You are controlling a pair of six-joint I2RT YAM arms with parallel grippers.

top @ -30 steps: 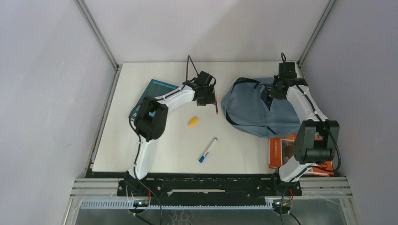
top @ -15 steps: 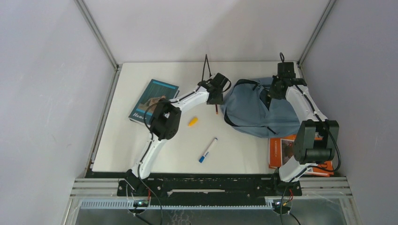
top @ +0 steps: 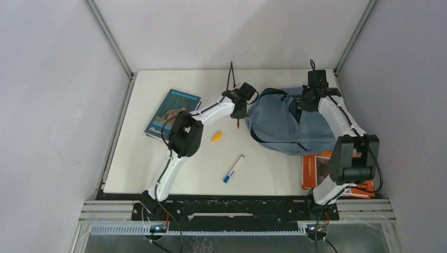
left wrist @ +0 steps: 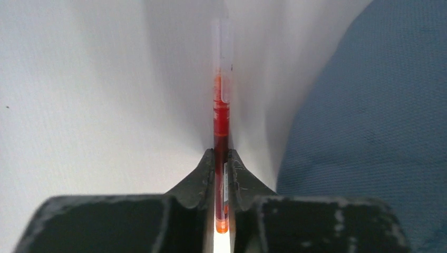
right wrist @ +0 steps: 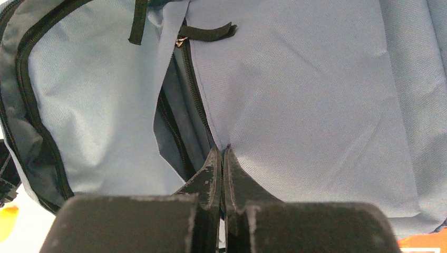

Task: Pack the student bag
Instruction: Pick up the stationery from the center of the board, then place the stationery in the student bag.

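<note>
judging the student bag [top: 284, 126] soft and floppy, i pinch its zipper lip in my closed right gripper [right wrist: 221, 154]; my left gripper [left wrist: 221, 156] clamps a red pen [left wrist: 221, 108].

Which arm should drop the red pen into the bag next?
Left. The left hand grips the pen right beside the bag. The right hand is pinching the bag's fabric by the open zipper, probably holding it open.
</note>
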